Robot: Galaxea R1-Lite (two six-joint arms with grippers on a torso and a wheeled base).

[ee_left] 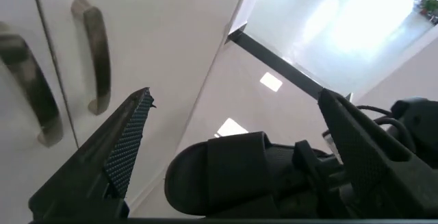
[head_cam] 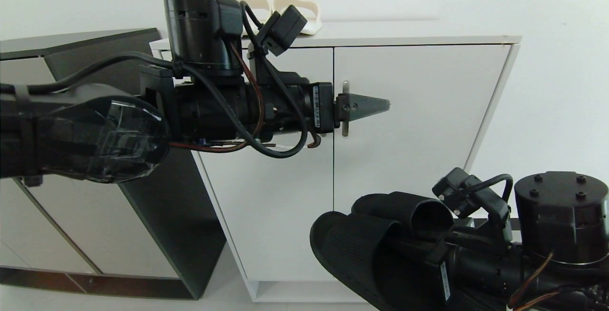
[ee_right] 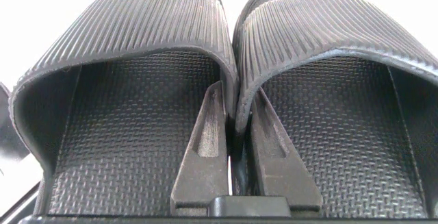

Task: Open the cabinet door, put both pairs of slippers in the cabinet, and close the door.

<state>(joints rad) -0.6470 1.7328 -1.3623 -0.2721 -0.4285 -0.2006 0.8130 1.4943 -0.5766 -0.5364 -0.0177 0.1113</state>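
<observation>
- right up close: the right gripper [ee_right: 237, 90] is clamped on the black slippers [ee_right: 137, 32], its two fingers [ee_right: 205, 148] squeezing the pair's inner walls together, one finger inside each slipper.
- the black pair is held side by side, low in front of the cabinet's right door [head_cam: 418, 121], apart from it.
- higher up, the left gripper [ee_left: 236, 95] has its fingers spread wide with nothing between them.
- it's level with the handles [ee_left: 96, 56] at the seam where the doors meet; the handles sit just beside one finger, outside the gap.
- the white cabinet [head_cam: 418, 33] has both doors shut.
- on top, towards the back, the white slippers [head_cam: 285, 9] rest side by side.
- a dark cabinet [head_cam: 109, 44] stands to its left.
</observation>
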